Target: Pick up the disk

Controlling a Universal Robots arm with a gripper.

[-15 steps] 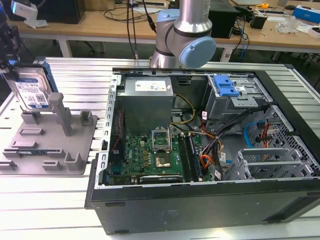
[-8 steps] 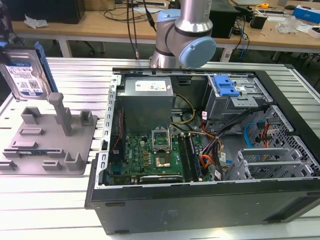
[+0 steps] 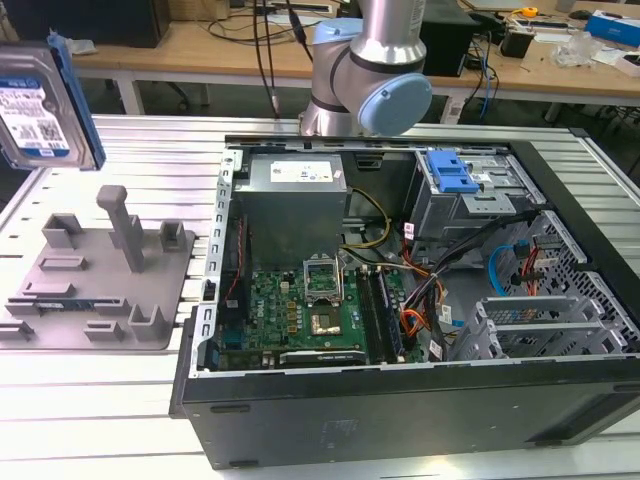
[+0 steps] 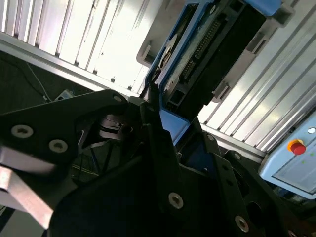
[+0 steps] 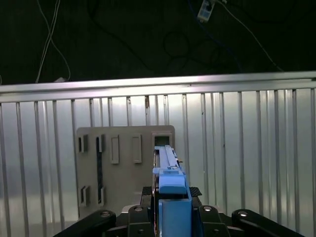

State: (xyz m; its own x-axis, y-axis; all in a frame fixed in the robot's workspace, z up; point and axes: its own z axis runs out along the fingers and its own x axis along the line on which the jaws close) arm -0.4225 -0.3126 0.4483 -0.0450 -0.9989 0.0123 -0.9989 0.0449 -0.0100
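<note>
Slatted aluminium bench carrying an open computer case and, at its 9 o'clock in the exterior view, a grey fixture. The disk, label outward, hangs in the air above the fixture at 11 o'clock. In both wrist views the end effector is clenched on the disk's blue rails.

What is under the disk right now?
In the first wrist view the disk hangs edge-on, clamped in the gripper, above the grey fixture and the slatted table. The fixture's slots directly beneath the disk are hidden by it.
</note>
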